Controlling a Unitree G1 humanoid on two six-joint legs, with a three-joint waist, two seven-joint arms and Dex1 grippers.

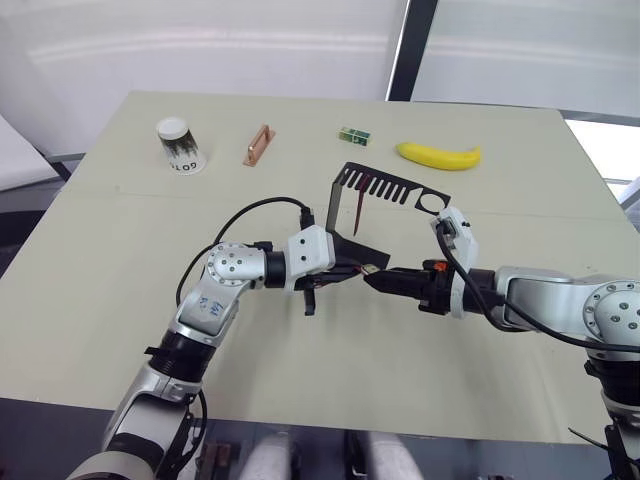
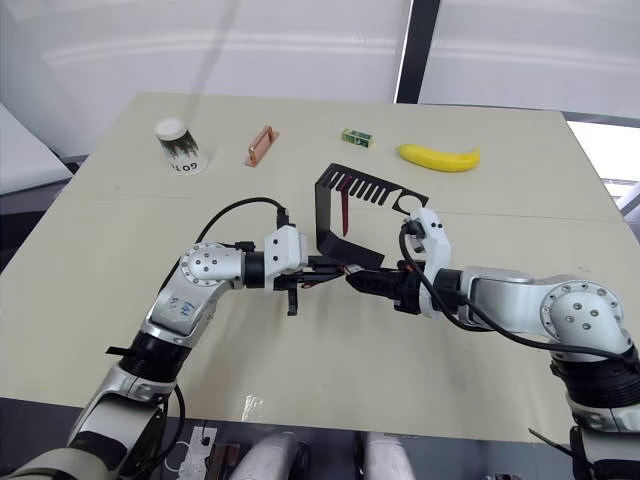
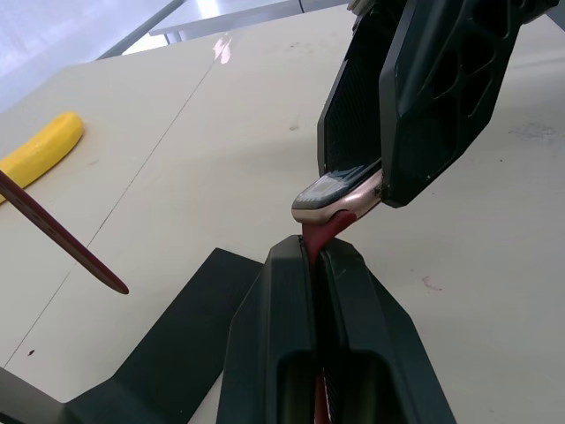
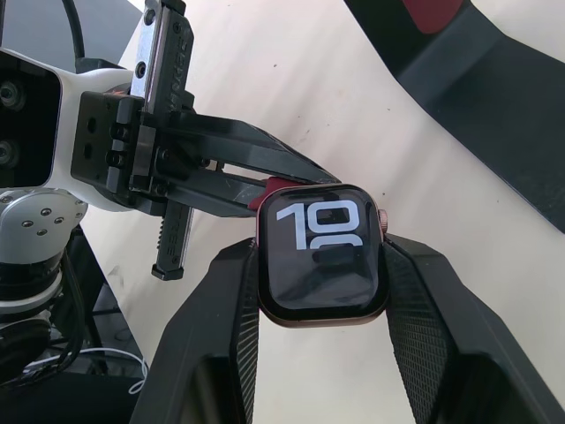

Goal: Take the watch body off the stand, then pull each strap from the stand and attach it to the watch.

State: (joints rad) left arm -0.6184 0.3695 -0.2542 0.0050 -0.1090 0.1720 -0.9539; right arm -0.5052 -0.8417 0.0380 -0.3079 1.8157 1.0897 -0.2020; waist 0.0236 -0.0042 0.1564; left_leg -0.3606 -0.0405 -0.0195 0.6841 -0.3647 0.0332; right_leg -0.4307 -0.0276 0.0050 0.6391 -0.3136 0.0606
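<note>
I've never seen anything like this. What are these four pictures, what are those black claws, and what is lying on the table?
It is a humanoid robot with two arms. The two wide pictures come from cameras in its head; the two close-ups come from cameras on its wrists. Each claw is a two-fingered gripper. The right gripper pinches a watch body; the left gripper holds a dark red strap up against it. Behind them, on the table, stands a black stand with the second strap hanging from it. Farther back lie a paper cup, a copper bar, a small green box and a banana.
</note>
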